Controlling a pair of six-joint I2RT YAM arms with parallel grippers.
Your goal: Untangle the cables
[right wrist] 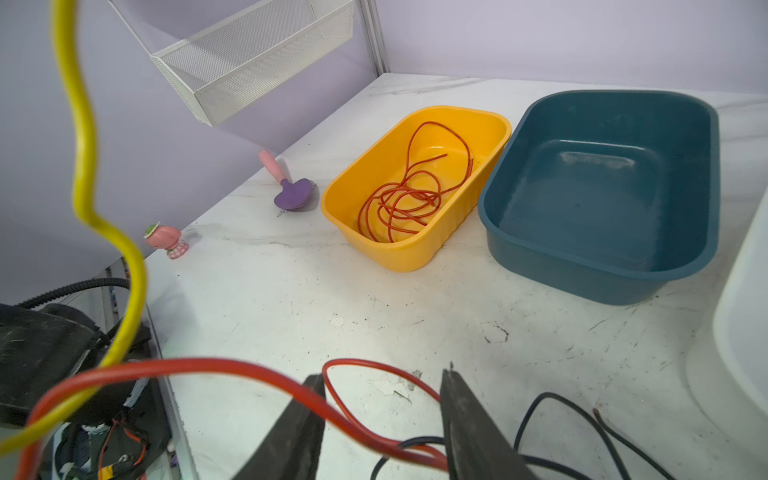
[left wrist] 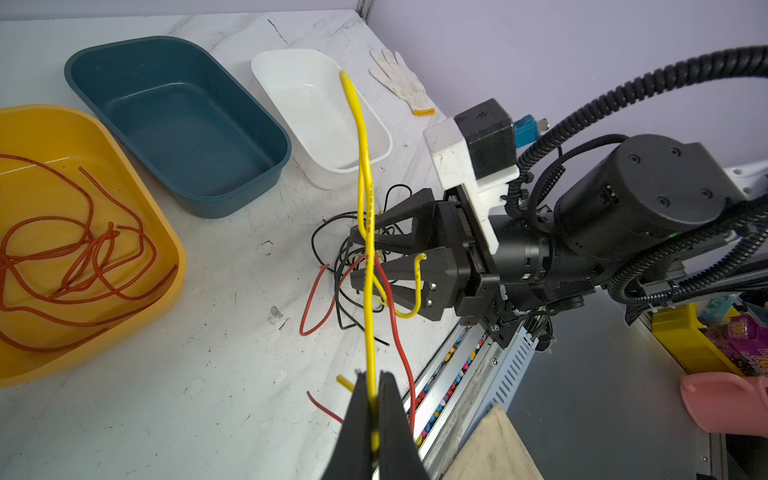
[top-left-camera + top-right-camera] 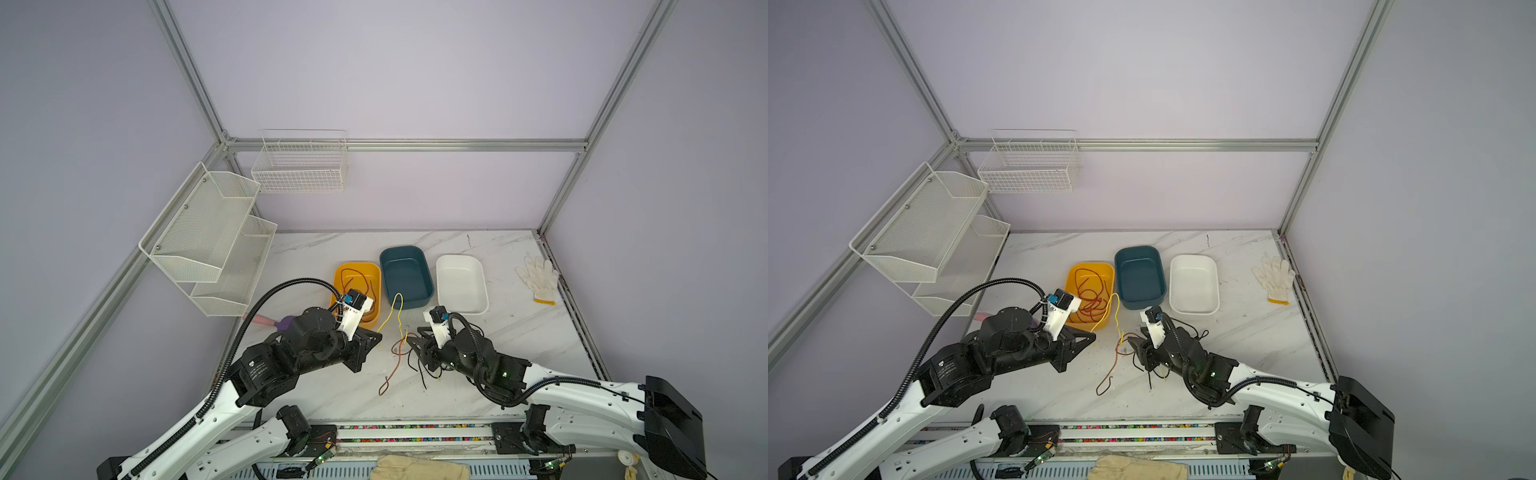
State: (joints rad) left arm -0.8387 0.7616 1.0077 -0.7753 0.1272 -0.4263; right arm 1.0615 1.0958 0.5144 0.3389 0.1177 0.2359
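The left gripper (image 2: 375,386) clenched a yellow cable (image 2: 365,199) leading from the tangled cables (image 3: 405,351) at six o'clock from the blue tub (image 3: 405,270), the right gripper (image 2: 355,259) released astride them; drawing it free probably needed them pinned.

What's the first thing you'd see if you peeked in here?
The bright yellow cable, pinched in the shut left tool, loops high above the table. Below it a tangle of red, black and yellow cables lies toward the front, the right tool open around part of it. Behind stand three tubs: a yellow tub holding red cables, then an empty blue tub and white tub.
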